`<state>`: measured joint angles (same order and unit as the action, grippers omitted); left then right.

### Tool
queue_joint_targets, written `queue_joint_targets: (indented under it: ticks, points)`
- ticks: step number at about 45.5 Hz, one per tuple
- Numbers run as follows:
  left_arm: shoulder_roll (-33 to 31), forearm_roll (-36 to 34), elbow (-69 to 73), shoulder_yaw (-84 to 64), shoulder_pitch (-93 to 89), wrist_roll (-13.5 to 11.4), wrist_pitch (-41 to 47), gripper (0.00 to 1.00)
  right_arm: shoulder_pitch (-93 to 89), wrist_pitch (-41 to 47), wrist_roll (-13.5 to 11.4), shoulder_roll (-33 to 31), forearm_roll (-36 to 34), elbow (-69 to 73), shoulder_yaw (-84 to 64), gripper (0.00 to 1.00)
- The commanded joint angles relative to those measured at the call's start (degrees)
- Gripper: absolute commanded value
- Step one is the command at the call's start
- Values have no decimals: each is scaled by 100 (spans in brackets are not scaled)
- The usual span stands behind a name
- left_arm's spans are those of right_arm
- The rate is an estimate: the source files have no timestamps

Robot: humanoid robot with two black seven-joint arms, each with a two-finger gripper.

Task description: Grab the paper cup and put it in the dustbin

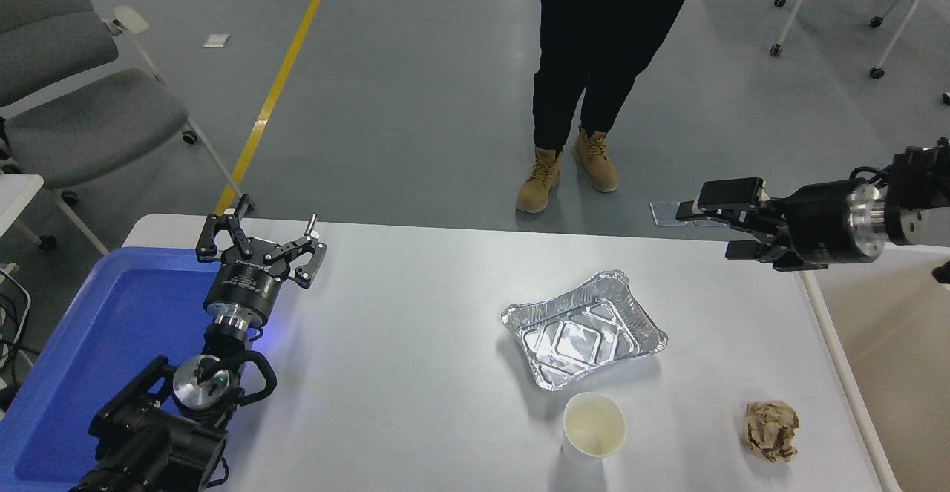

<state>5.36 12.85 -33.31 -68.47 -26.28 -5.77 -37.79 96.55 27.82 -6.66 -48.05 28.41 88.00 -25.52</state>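
Table (415, 373), white, carries everything. Dustbin (883, 329), beige with a pale rim, sits off its right edge. Blue tray (89, 343) lies at the left edge, with the left pincer (260, 236) parked above its far corner, fingers spread. Right pincer (712, 228) hangs over the far right corner, fingers parted, grasping nothing. Foil tray (586, 329) rests right of centre. Paper cup (594, 427) stands upright at the near edge, just beside the foil tray. Crumpled brown paper ball (772, 430) lies near the right edge.
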Motion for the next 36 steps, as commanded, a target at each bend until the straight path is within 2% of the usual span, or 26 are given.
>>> queue_joint_targets:
  ticks: [1, 17, 36]
  points:
    - [0, 7, 0, 0, 0, -3, -1, 99, 4486, 716, 95, 1543, -572, 323, -4075, 100]
    - [0, 7, 0, 0, 0, -3, -1, 99, 4908, 1569, 95, 1957, -775, 315, -3820, 100]
    - [0, 7, 0, 0, 0, -3, 8, 99, 5136, 1718, 86, 2379, -2005, 543, -3811, 100]
